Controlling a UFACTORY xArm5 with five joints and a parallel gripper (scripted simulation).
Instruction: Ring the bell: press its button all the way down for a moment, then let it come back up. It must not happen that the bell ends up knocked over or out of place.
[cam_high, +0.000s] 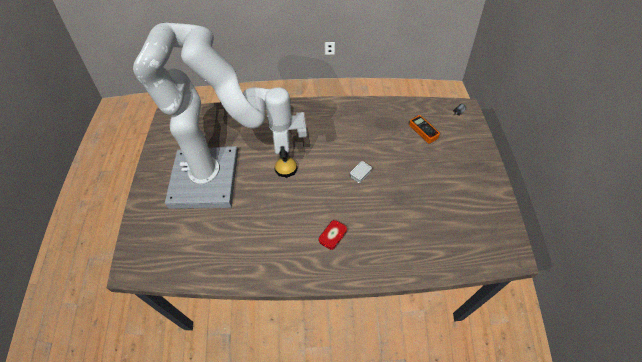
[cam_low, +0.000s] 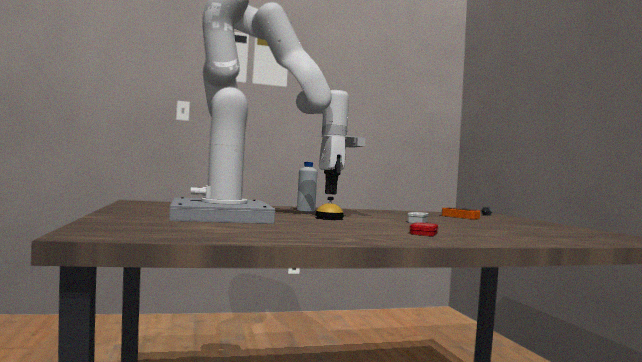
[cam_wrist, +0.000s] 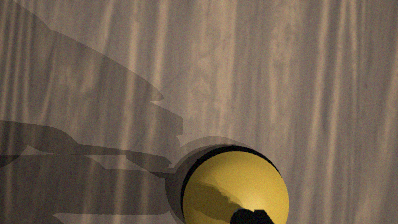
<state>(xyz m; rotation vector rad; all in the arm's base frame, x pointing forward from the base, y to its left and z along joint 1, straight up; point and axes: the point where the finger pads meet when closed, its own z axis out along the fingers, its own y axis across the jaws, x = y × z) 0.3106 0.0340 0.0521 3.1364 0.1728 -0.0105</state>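
Observation:
The bell (cam_high: 285, 167) is a yellow dome on a black base, standing on the table just right of the arm's base plate. It also shows in the side view (cam_low: 329, 211) and fills the lower middle of the wrist view (cam_wrist: 235, 189). Its small black button on top sits right under my fingertips. My gripper (cam_low: 331, 192) is shut and empty, pointing straight down. In the side view its tips stand a small gap above the button. From above, the gripper (cam_high: 283, 155) hides the button. In the wrist view the fingertips (cam_wrist: 251, 217) show low on the dome.
A grey bottle with a blue cap (cam_low: 307, 188) stands just behind the bell. A white box (cam_high: 360, 171), a red device (cam_high: 333, 234), an orange meter (cam_high: 424, 128) and a small dark object (cam_high: 459, 108) lie further right. The arm's base plate (cam_high: 202, 177) is to the left.

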